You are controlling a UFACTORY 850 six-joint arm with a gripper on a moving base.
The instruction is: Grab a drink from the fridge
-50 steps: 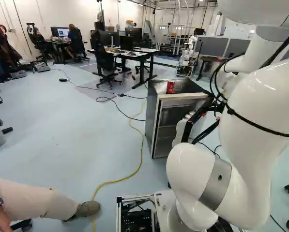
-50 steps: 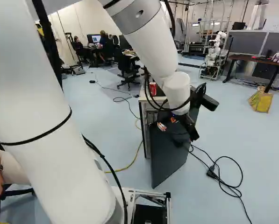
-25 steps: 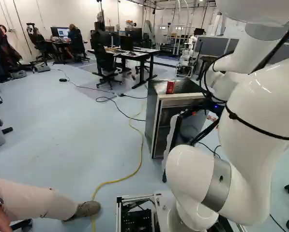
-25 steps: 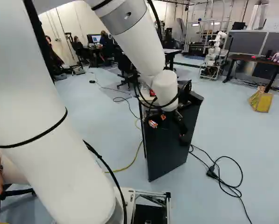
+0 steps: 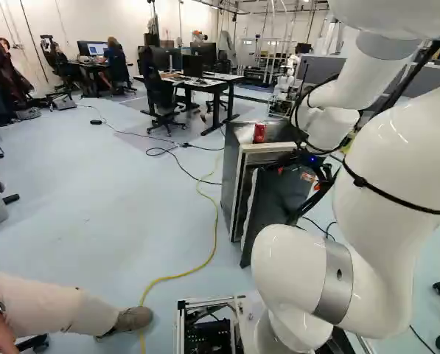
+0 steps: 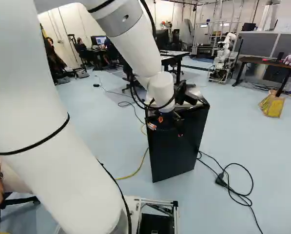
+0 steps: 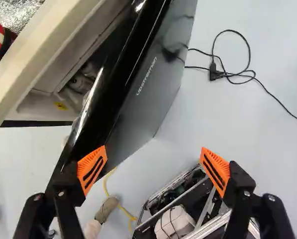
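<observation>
Gripper (image 7: 153, 149) was open, fingers well apart, nothing held. Door (image 7: 158, 92) stood ajar. Key relation: door's top edge slanted away ahead from one finger, contact uncertain; other finger stood off on door's outer side; fridge (image 5: 232, 184) lay beyond door. Red can (image 5: 259, 133), probable drink, stood upright on fridge top, across door from gripper. Pale items (image 7: 81, 83) in gap were unidentifiable. Judged step: closing door; inward push appeared needed, finger slipping off edge main risk.

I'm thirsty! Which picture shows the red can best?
The left base view: the red can stands plainly on the fridge. The wrist view catches just part of it; in the right base view I can't make it out.
</observation>
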